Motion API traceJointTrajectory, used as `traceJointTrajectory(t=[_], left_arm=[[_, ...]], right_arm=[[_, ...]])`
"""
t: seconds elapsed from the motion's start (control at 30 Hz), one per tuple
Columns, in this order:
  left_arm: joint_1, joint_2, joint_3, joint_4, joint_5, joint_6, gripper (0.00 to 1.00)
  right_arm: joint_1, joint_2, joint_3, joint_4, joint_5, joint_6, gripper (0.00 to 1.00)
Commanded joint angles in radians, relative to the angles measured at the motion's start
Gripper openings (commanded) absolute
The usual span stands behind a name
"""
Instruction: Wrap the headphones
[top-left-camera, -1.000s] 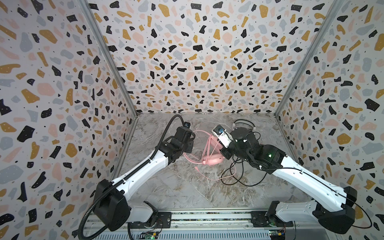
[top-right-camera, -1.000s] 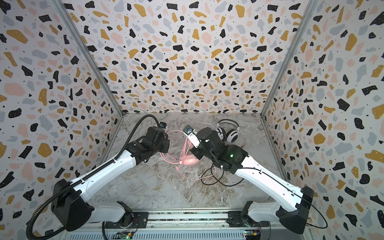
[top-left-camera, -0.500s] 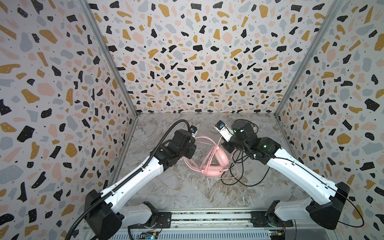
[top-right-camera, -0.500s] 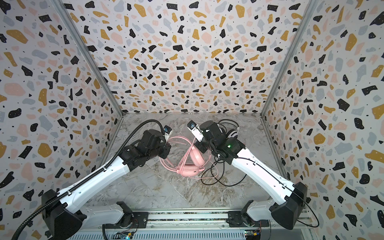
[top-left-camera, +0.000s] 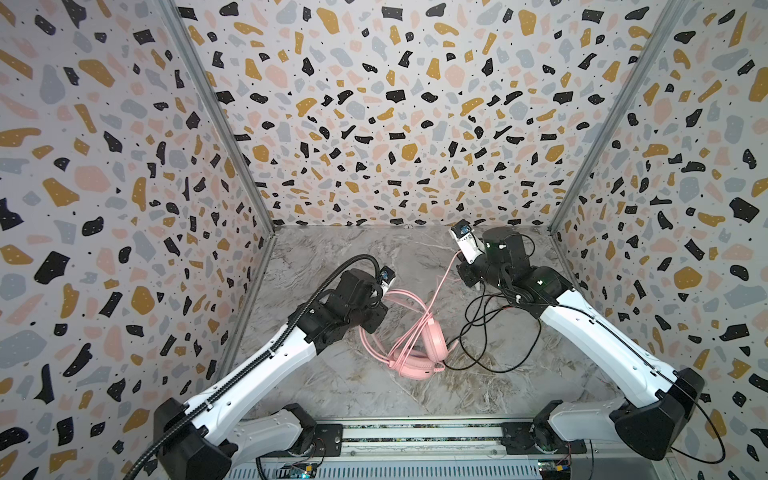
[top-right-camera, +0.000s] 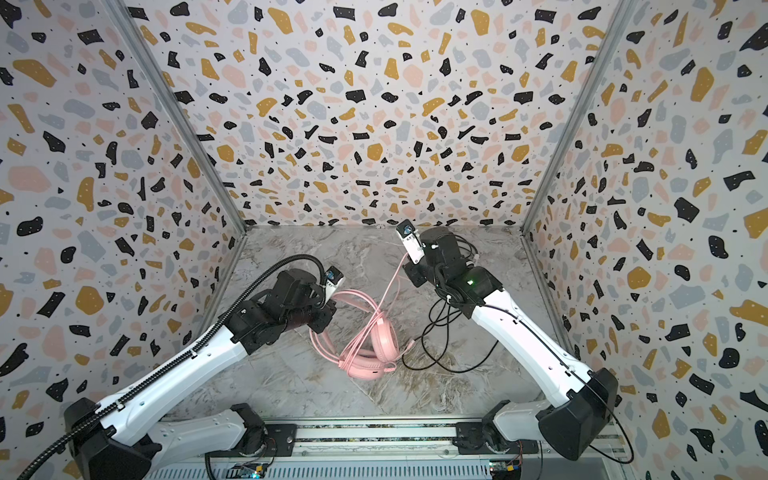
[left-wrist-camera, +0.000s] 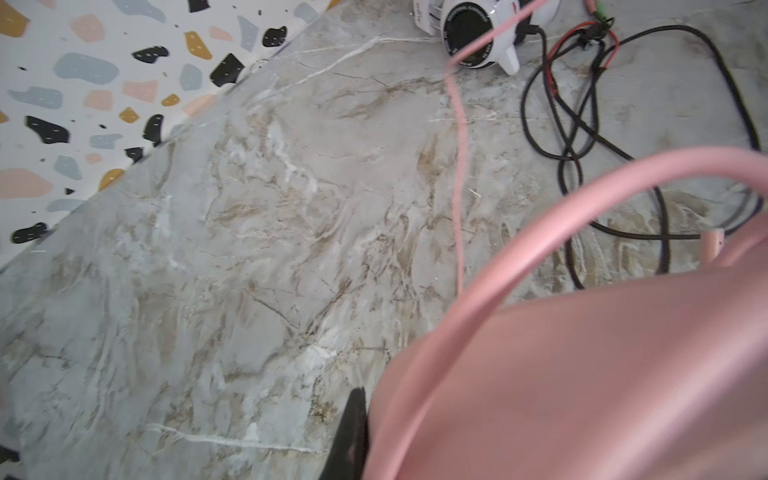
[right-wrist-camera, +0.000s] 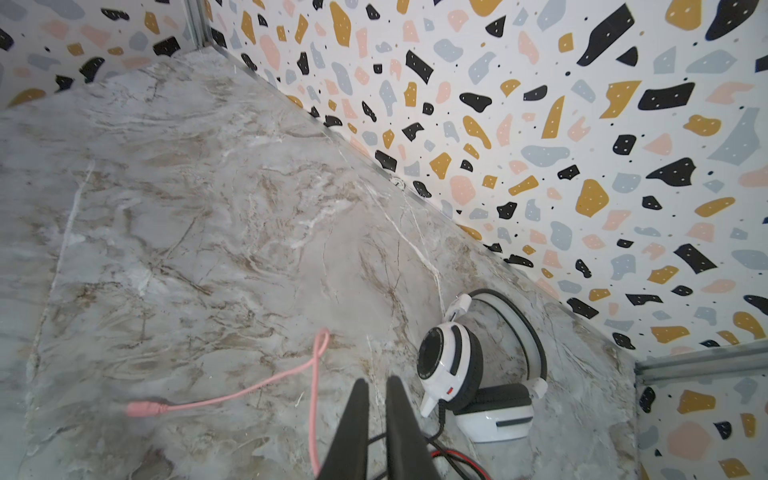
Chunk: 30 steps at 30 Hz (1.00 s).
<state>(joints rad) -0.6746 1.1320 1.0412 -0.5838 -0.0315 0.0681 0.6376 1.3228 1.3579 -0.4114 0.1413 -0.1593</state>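
With the left fingers (left-wrist-camera: 352, 428) clamping the pink headset (top-left-camera: 434, 345), right fingers (right-wrist-camera: 357, 419) narrowly apart and empty, we should grip the pink cable (right-wrist-camera: 249, 390) near its plug (right-wrist-camera: 143, 409), wrapping tautly.

Right gripper (top-left-camera: 467, 276) pulls back toward the rear wall, jaws parting slightly. Left gripper (top-left-camera: 373, 323) draws pink headset (top-left-camera: 434, 347) frontward. Pink cable (top-left-camera: 442, 281) extends.

The pink headset (top-left-camera: 419, 353) and its cable (left-wrist-camera: 458, 166) are coloured pink throughout. The white-and-black headset (right-wrist-camera: 457, 365) is fitted with black pads and a black cable (left-wrist-camera: 681, 28). The bench (top-left-camera: 332, 374) is marbled grey with brown veins. The walls (top-left-camera: 374, 104) are patterned white terrazzo, flecked black, ochre, pink and grey.
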Motion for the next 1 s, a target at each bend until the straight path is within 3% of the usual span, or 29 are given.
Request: traceJointTrajectory(t=[0.0, 0.17, 0.3, 0.5, 0.63, 0.87, 0.97], left_arm=[[-0.008, -0.038, 0.024, 0.042, 0.204, 0.005, 0.00], [-0.006, -0.065, 0.054, 0.065, 0.344, -0.001, 0.00], [0.005, -0.092, 0.062, 0.111, 0.363, -0.037, 0.00], [0.074, -0.130, 0.077, 0.224, 0.489, -0.121, 0.00], [0.095, -0.125, 0.108, 0.269, 0.569, -0.176, 0.00], [0.099, -0.122, 0.134, 0.393, 0.677, -0.340, 0.00], [0.099, -0.119, 0.152, 0.436, 0.691, -0.387, 0.00]], right_arm=[[-0.017, -0.008, -0.029, 0.111, -0.052, 0.031, 0.12], [-0.089, -0.014, -0.125, 0.202, -0.257, 0.087, 0.12], [-0.126, -0.033, -0.204, 0.272, -0.396, 0.134, 0.12], [-0.170, -0.017, -0.345, 0.432, -0.597, 0.192, 0.12], [-0.218, 0.019, -0.465, 0.643, -0.747, 0.288, 0.12], [-0.221, 0.144, -0.537, 0.921, -0.897, 0.470, 0.12], [-0.197, 0.174, -0.558, 1.015, -0.896, 0.524, 0.12]])
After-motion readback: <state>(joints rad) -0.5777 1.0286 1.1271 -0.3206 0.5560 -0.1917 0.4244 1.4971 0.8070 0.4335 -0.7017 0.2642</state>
